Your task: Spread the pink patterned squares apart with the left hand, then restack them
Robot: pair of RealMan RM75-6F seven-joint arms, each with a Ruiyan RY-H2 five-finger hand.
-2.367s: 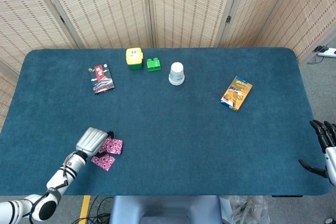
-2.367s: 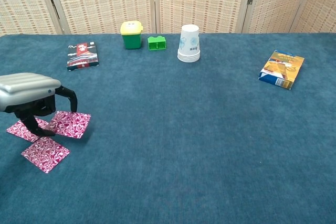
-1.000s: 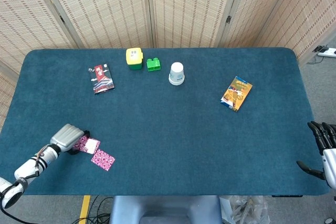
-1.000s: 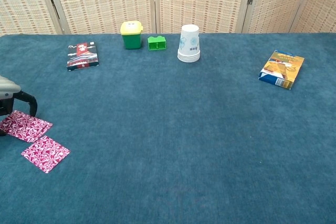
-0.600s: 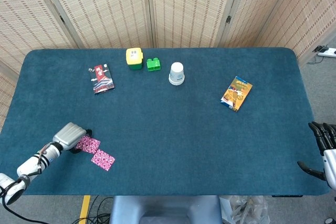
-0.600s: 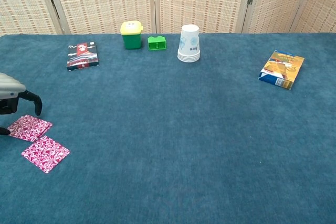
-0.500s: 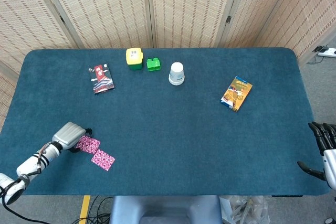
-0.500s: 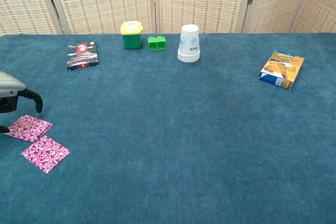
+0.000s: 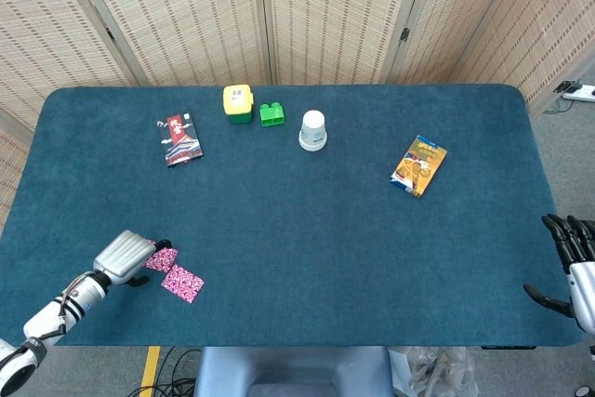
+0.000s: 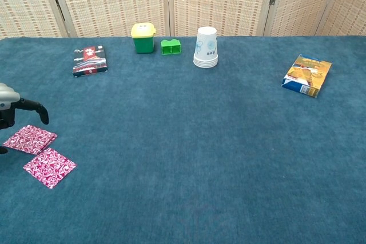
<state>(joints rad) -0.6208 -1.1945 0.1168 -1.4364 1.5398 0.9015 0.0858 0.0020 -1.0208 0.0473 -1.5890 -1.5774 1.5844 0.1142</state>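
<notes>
Three pink patterned squares lie near the table's front left corner, two of them stacked. The stack (image 10: 30,139) (image 9: 165,258) sits just under the fingers of my left hand; the other square (image 10: 49,167) (image 9: 183,283) lies apart, a little nearer the front edge. My left hand (image 9: 123,255) (image 10: 12,111) hovers at the upper square's left side with fingers (image 10: 35,107) curved and apart, gripping nothing. Whether a fingertip touches the square I cannot tell. My right hand (image 9: 567,258) hangs off the table's right front corner, fingers spread, holding nothing.
Along the far side stand a red booklet (image 9: 179,138), a yellow-lidded green bin (image 9: 238,103), a green block (image 9: 271,114) and a stack of white paper cups (image 9: 313,130). An orange-blue snack packet (image 9: 418,165) lies at the right. The blue cloth (image 9: 307,230) covers the table.
My left hand has pulled back toward the front left corner. The upper square slid left with it earlier. The right hand has barely moved.
</notes>
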